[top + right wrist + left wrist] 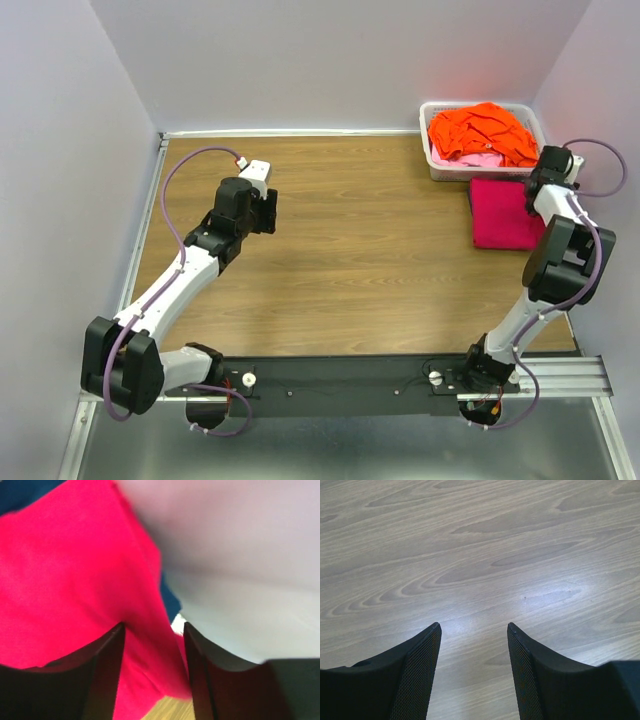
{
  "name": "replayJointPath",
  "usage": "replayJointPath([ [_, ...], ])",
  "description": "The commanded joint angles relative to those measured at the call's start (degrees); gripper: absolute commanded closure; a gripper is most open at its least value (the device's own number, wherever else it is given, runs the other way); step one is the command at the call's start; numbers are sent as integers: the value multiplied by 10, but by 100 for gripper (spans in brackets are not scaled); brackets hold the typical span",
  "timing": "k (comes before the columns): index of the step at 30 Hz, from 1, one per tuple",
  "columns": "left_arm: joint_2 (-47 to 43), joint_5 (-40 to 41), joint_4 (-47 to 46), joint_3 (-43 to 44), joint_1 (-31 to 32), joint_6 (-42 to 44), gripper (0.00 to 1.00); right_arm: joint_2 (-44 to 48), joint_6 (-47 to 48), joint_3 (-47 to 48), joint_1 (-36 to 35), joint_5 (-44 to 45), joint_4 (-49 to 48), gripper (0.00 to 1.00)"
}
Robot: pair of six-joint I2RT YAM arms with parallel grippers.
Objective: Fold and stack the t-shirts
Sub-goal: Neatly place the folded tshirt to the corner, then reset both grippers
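A folded magenta-pink t-shirt (503, 213) lies at the table's right edge, just in front of the basket. My right gripper (533, 192) hangs low over its far right corner. In the right wrist view that gripper (154, 625) is open, its fingers apart with the pink cloth (75, 580) lying loose between and beneath them. Dark blue cloth (171, 601) peeks out from under the pink. My left gripper (270, 212) hovers over bare wood at mid-left; its jaws (474, 626) stand open and hold nothing. Orange t-shirts (482, 133) and a pale pink one (480, 158) fill the basket.
The white plastic basket (438, 166) stands at the back right corner against the wall. A blurred white surface (240, 580) is close beside my right fingers. Grey walls enclose the wooden table (350, 250) on three sides.
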State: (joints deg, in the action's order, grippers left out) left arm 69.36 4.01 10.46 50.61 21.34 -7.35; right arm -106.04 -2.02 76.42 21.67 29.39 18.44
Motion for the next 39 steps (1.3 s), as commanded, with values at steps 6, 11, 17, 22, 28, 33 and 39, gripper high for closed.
replayJointPath([
  [6, -2, 12, 7, 11, -2, 1, 37, 88, -52, 23, 7, 103, -24, 27],
  [11, -12, 24, 7, 11, -2, -5, 37, 215, -91, -17, 7, 43, -23, 15],
  [17, -55, 27, -11, 0, -2, -22, 36, 411, -147, -80, 5, -111, -24, 0],
  [22, -133, 59, 33, 29, -2, -49, 36, 547, -142, -108, -60, -107, -24, 0],
  [28, -288, 117, 63, 56, -1, -65, 24, 710, -97, -150, -183, -28, -25, 0],
  [33, -423, 156, 26, -1, -1, -76, 14, 820, -90, -208, -231, -51, -25, 0],
  [39, -554, 208, -39, -110, -2, -93, 6, 904, -83, -283, -234, -95, -25, 0],
])
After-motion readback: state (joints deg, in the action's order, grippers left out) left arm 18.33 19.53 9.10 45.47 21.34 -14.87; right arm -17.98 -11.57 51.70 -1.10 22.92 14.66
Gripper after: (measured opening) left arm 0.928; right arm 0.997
